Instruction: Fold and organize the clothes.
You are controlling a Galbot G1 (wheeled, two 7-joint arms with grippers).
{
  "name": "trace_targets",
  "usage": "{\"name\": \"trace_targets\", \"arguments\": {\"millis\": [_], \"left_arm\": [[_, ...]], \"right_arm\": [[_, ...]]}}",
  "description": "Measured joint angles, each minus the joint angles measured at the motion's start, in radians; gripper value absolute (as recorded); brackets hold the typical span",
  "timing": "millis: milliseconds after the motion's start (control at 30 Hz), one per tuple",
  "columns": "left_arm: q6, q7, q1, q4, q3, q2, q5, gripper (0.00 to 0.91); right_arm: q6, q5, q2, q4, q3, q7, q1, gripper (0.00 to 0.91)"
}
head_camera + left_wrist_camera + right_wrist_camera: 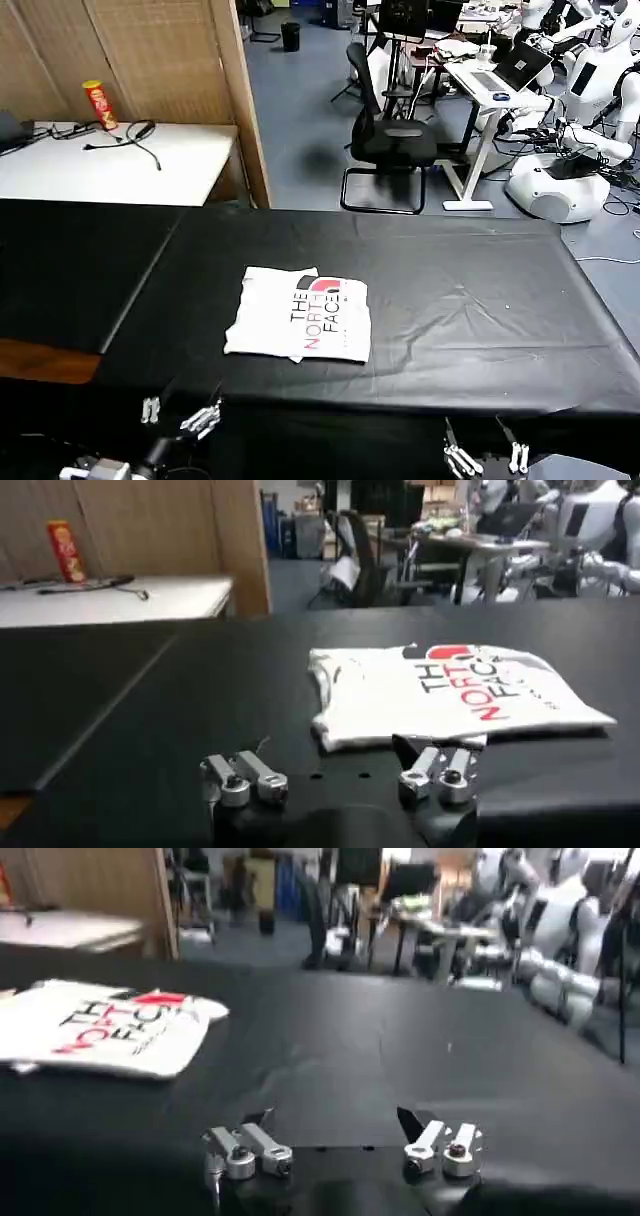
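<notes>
Centrally, on the black-covered table (470,320), a white T-shirt (300,315) is seen folded into a compact, roughly rectangular bundle, with the black and red "THE NORTH FACE" print turned upward and lying toward the bundle's right half in the head view. The folded edges are slightly uneven, and one corner at the far left is seen sticking out a little. The shirt is laid flat on the cloth and is touched by neither claw. The left claw (180,415) is held low at the near edge of the table, on the robot's left, well short of the shirt; in the left wrist view its fingers (245,780) are seen spread apart, with nothing between them, and the shirt (450,695) is seen just beyond them on the black cloth. The right claw (487,458) is held at the near edge on the robot's right, well apart from the shirt; in the right wrist view its fingers (440,1148) are likewise spread wide and empty, with the shirt (105,1028) lying farther off to one side. Beyond the black table, a white side table (120,160) is seen carrying a red can (98,105) and a black cable (135,135).
</notes>
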Motion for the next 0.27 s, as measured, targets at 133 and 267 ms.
{"name": "trace_targets", "arguments": {"millis": [133, 267], "left_arm": [[0.001, 0.005, 0.002, -0.001, -0.005, 0.002, -0.002, 0.878], [0.002, 0.007, 0.002, 0.000, -0.009, 0.003, -0.006, 0.878]], "right_arm": [[-0.003, 0.000, 0.000, 0.006, -0.003, 0.000, -0.010, 0.878], [-0.004, 0.000, 0.001, 0.009, -0.005, 0.000, -0.015, 0.878]]}}
